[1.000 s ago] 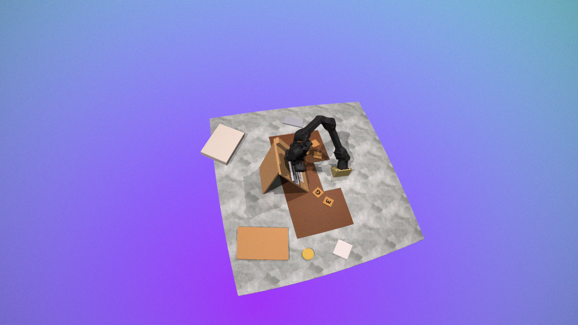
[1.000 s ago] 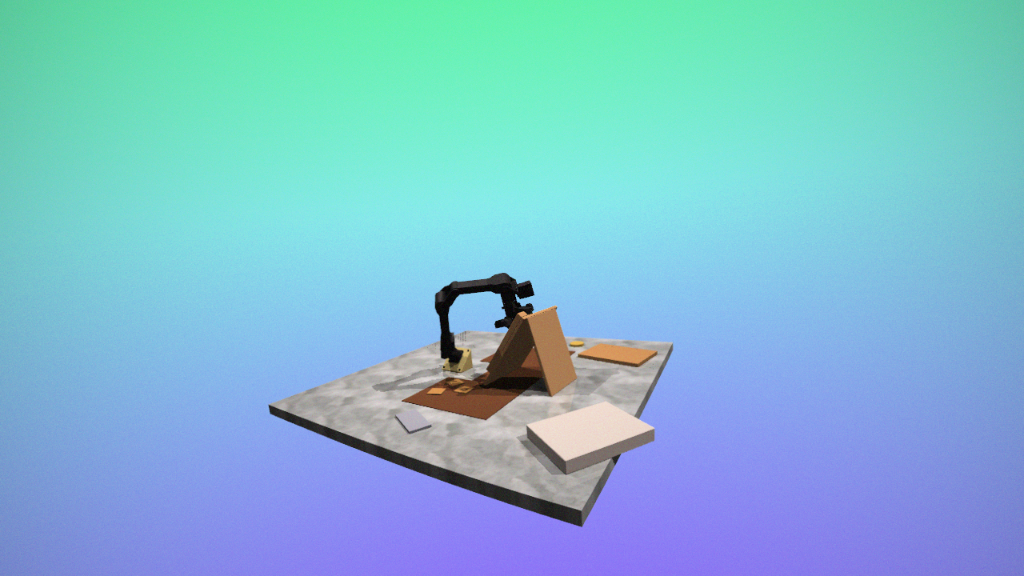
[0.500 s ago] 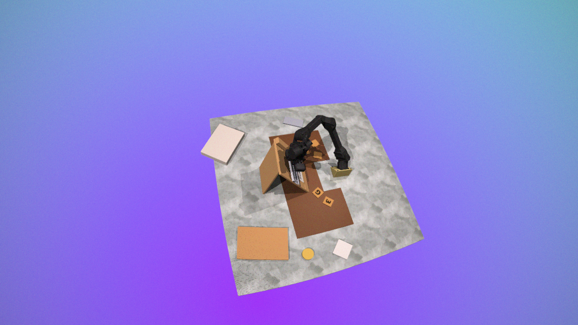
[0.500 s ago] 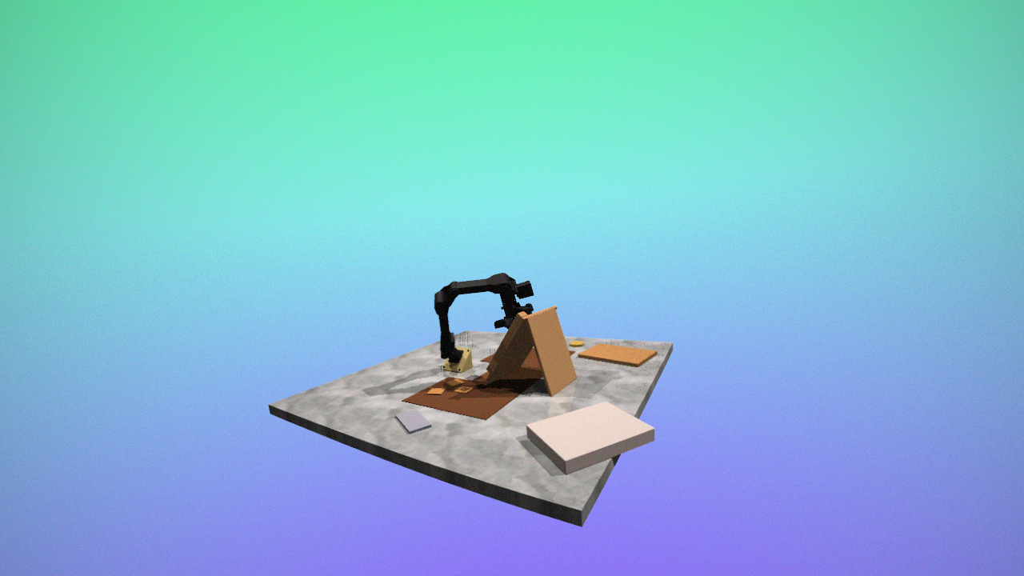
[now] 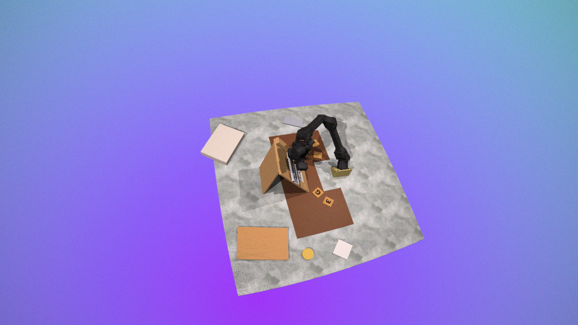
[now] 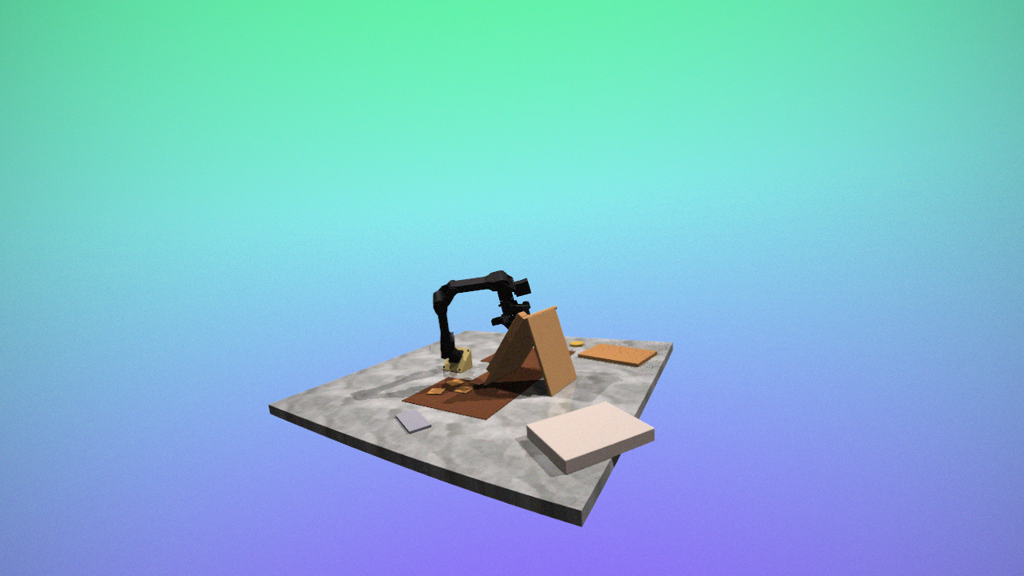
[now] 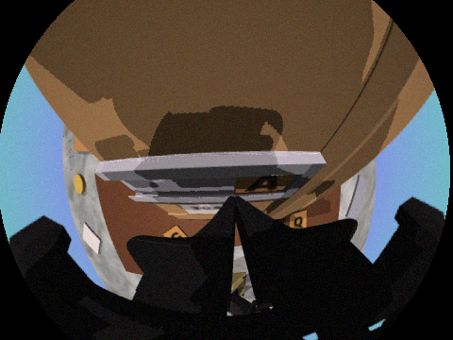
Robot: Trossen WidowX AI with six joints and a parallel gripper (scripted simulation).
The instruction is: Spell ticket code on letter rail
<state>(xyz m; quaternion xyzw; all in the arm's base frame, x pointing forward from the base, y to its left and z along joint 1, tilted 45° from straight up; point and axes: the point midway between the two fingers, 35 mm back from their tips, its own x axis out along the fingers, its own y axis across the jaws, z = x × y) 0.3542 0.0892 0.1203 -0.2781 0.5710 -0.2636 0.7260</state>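
Note:
The board (image 5: 268, 169) (image 6: 553, 350) (image 7: 212, 57) leans as an A-frame. The grey rail (image 7: 212, 161) runs across its face. A tile marked A (image 7: 266, 183) sits in the rail, towards its right end in the wrist view. My gripper (image 7: 233, 200) is shut and empty, its tips at the rail by the left edge of tile A; contact is unclear. A pale strip (image 7: 200, 208) below the rail is unreadable. Tile G (image 5: 318, 192) (image 7: 175, 233) and tile 3 (image 5: 328, 201) lie on the brown mat (image 5: 323, 220). Tile Q (image 7: 298, 221) lies on the other side, with other tiles near it.
A cream box (image 5: 223, 143) (image 6: 590, 430) stands behind the board. A grey slab (image 5: 292, 121) (image 6: 413, 420), an orange slab (image 5: 262, 243) (image 6: 617, 354), a yellow disc (image 5: 308, 253) (image 7: 79, 184) and a white square (image 5: 342, 248) (image 7: 92, 238) lie around the mat.

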